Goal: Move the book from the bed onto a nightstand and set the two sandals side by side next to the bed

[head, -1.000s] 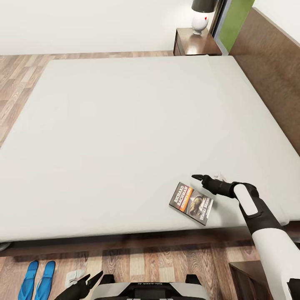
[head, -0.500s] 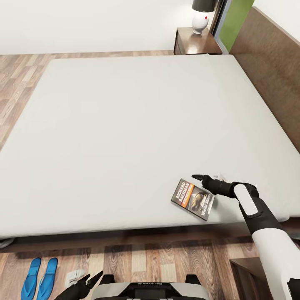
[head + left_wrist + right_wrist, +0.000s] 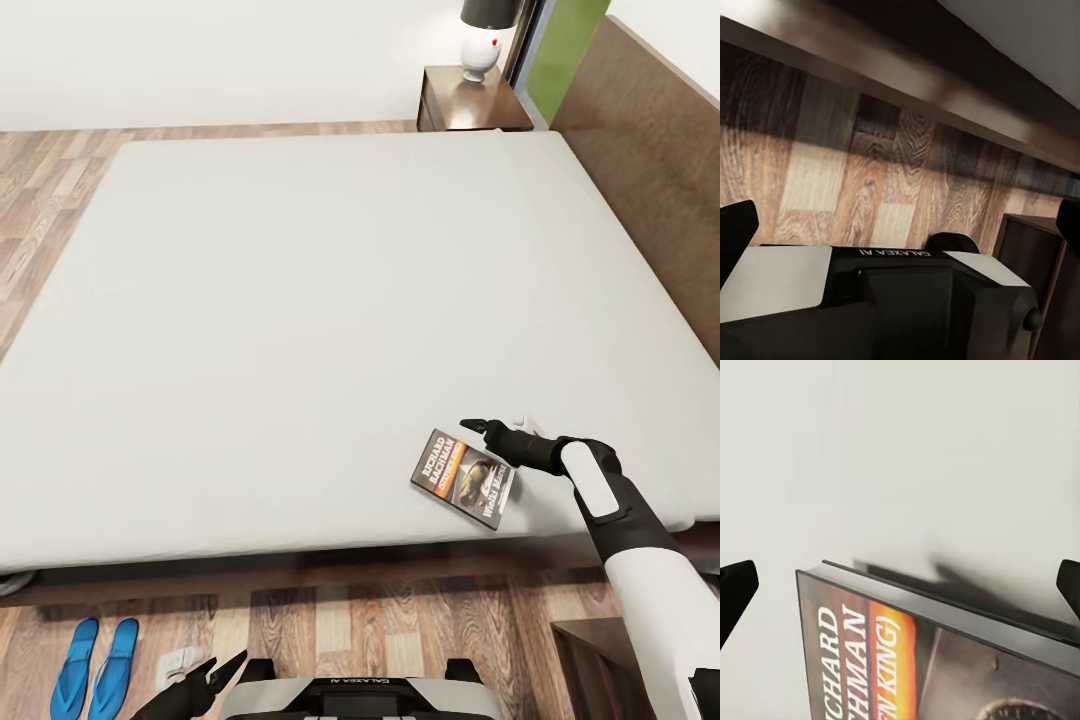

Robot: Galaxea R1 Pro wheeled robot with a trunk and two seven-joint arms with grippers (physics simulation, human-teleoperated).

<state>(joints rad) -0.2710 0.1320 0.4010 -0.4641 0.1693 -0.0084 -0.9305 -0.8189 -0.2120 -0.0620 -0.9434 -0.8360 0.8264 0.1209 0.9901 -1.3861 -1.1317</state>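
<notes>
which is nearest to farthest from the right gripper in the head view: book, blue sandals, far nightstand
1. The book, flat on the mattress just beside the right gripper, near the bed's front edge.
2. The far nightstand, beyond the bed by the headboard, with a lamp on it.
3. The blue sandals, on the floor in front of the bed, on the robot's left.

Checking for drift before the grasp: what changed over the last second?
Only the view shifted slightly early on, the camera's move. The right gripper stays open beside the book on the bed; the sandals stay paired on the floor.
</notes>
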